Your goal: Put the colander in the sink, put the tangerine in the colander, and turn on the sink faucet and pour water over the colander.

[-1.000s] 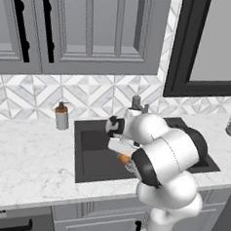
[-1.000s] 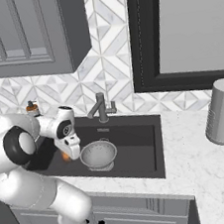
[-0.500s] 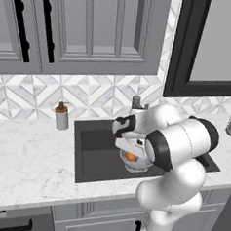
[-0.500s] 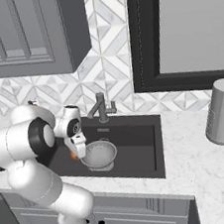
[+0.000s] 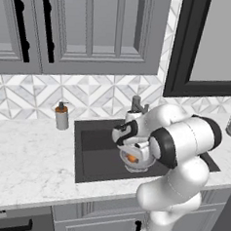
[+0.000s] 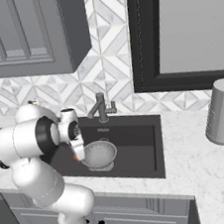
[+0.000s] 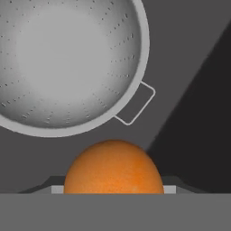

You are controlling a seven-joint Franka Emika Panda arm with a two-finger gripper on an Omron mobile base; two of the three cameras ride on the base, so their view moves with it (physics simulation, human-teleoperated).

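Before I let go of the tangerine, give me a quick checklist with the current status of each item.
1. Colander sits in the sink: ok.
2. Colander upright, bowl empty: ok.
3. Tangerine held in the gripper: ok, jaws closed on it.
4. Tangerine directly over the colander bowl: not ok; in the hand view it lies outside the rim, near a side handle.
5. Sink faucet out of the drop path: ok, it stands at the back edge.
6. Water running: cannot tell; no stream visible.
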